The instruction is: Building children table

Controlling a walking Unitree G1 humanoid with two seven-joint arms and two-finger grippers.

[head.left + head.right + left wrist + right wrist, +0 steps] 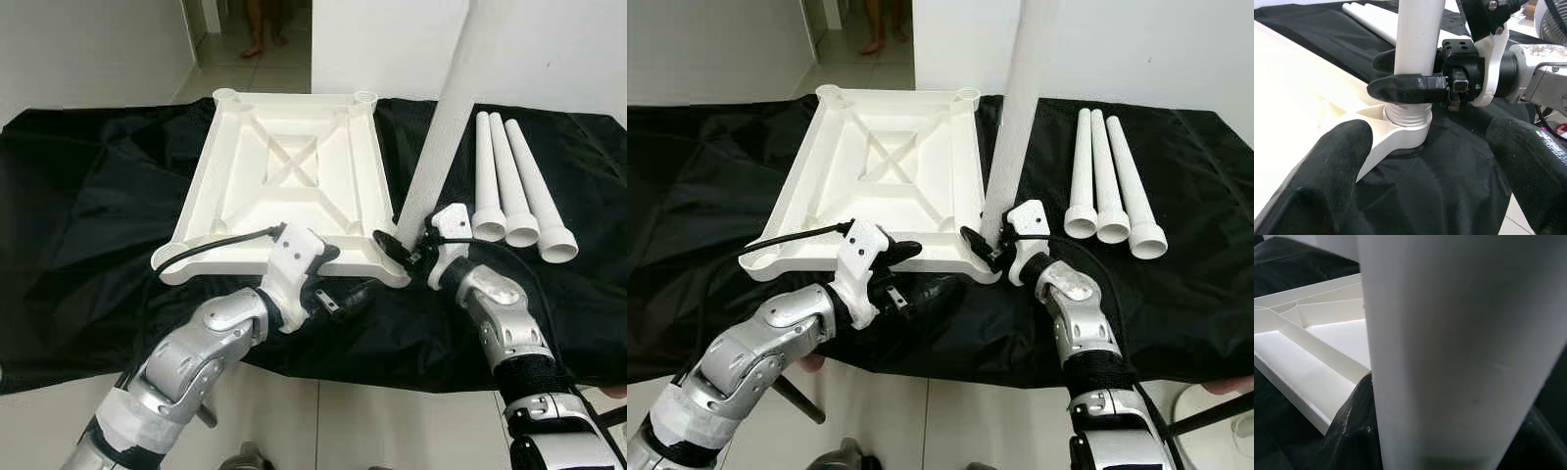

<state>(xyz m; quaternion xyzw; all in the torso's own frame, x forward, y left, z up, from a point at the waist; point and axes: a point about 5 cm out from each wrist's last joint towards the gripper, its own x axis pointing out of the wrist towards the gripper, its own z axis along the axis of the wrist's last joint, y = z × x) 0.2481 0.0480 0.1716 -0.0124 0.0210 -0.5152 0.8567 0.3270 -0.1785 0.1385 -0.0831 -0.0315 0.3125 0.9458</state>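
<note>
The right gripper [409, 251] is clamped low on the white table leg [439, 142], which stands upright with its threaded end in the near right corner socket [1400, 134] of the upturned tabletop [284, 171] (left gripper [338, 284] spread, just beside).

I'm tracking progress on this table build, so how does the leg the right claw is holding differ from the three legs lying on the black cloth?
The held leg stands upright in the near right corner socket of the upside-down tabletop; the three loose legs lie flat, side by side on the black cloth. The right claw is shut on the held leg just above its threaded end; nothing touches the loose legs. All four are white tapered tubes.
</note>
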